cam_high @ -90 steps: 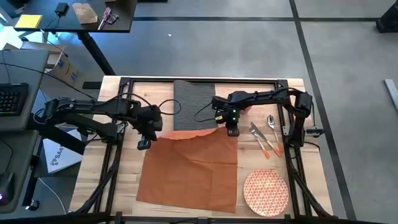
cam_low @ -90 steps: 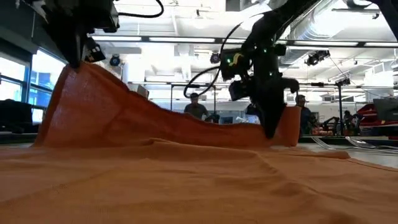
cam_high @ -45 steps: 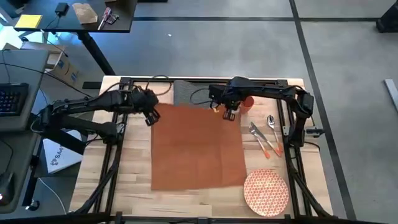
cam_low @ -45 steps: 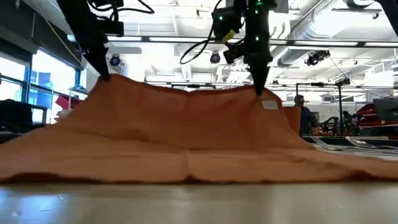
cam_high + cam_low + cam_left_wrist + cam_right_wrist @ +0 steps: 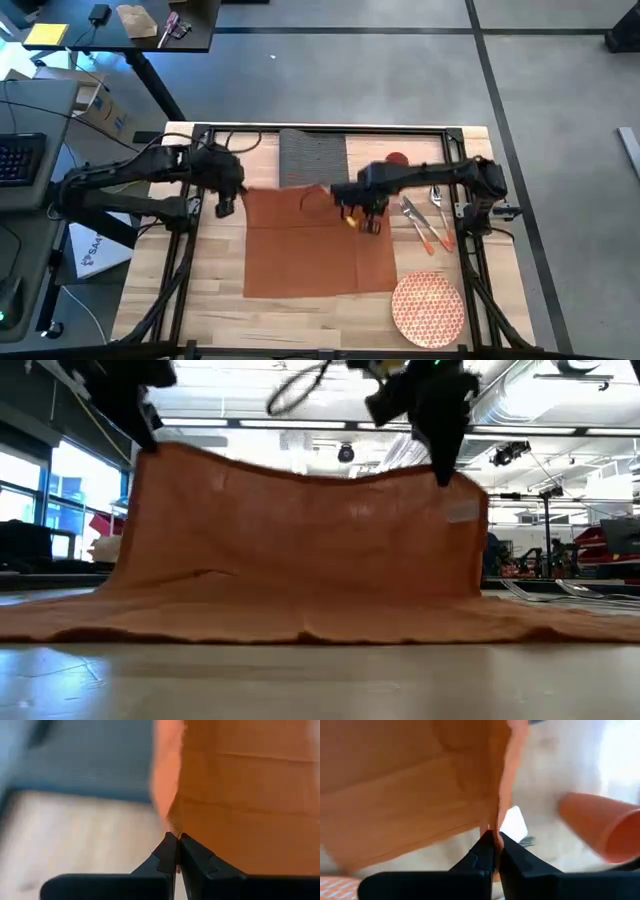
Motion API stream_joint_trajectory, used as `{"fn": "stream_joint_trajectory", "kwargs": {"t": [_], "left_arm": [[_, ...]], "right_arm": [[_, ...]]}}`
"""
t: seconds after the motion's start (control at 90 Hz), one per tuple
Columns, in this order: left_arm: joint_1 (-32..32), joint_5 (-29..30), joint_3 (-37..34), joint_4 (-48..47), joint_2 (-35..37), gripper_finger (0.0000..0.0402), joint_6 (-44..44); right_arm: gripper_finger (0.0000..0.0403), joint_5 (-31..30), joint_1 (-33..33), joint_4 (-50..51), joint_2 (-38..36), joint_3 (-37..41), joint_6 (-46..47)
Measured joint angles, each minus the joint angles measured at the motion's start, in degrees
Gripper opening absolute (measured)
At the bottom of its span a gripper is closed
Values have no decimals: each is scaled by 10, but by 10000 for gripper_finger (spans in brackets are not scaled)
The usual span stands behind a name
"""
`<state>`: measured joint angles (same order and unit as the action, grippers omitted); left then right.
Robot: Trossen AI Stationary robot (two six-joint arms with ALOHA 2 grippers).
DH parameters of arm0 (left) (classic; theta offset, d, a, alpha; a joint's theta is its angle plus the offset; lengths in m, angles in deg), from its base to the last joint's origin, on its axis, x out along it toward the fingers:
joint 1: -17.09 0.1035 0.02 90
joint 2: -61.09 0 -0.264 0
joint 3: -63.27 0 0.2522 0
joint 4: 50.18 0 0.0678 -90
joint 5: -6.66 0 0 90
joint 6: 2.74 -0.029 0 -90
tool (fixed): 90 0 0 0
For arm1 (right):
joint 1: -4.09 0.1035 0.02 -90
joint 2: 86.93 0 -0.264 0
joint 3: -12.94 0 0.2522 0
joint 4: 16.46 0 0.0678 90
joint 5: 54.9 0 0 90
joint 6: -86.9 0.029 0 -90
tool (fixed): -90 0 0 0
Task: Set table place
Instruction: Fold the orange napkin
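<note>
Both grippers are pinching the napkin (image 5: pixel 318 240) by its far corners: left gripper (image 5: pixel 226 205), right gripper (image 5: pixel 368 222). Far edge is hanging lifted between them, near half lying on the table (image 5: pixel 200 310); placemat (image 5: pixel 312 155) sits just beyond.

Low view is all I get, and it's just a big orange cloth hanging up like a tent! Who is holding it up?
Observer: Both arms. The left gripper is shut on one corner of the orange napkin.
Operator: And the other corner?
Observer: The right gripper pinches that one, beside a small white tag.
Operator: What's behind the cloth?
Observer: A dark grey placemat on the table, partly under the napkin's far edge.
Operator: Any dishes?
Observer: A red-and-white plate sits near the table's front edge on the right arm's side.
</note>
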<state>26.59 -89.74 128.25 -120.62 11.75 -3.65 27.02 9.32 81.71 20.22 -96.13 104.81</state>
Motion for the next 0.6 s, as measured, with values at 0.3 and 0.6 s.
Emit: {"fn": "stream_joint_trajectory", "kwargs": {"t": [0.3,0.6], "left_arm": [[-174,-21,-120,112,11,0,139],[-274,-18,-207,269,-5,0,254]], "right_arm": [[0,82,130,-93,0,118,96],[0,103,191,-235,0,203,169]]}}
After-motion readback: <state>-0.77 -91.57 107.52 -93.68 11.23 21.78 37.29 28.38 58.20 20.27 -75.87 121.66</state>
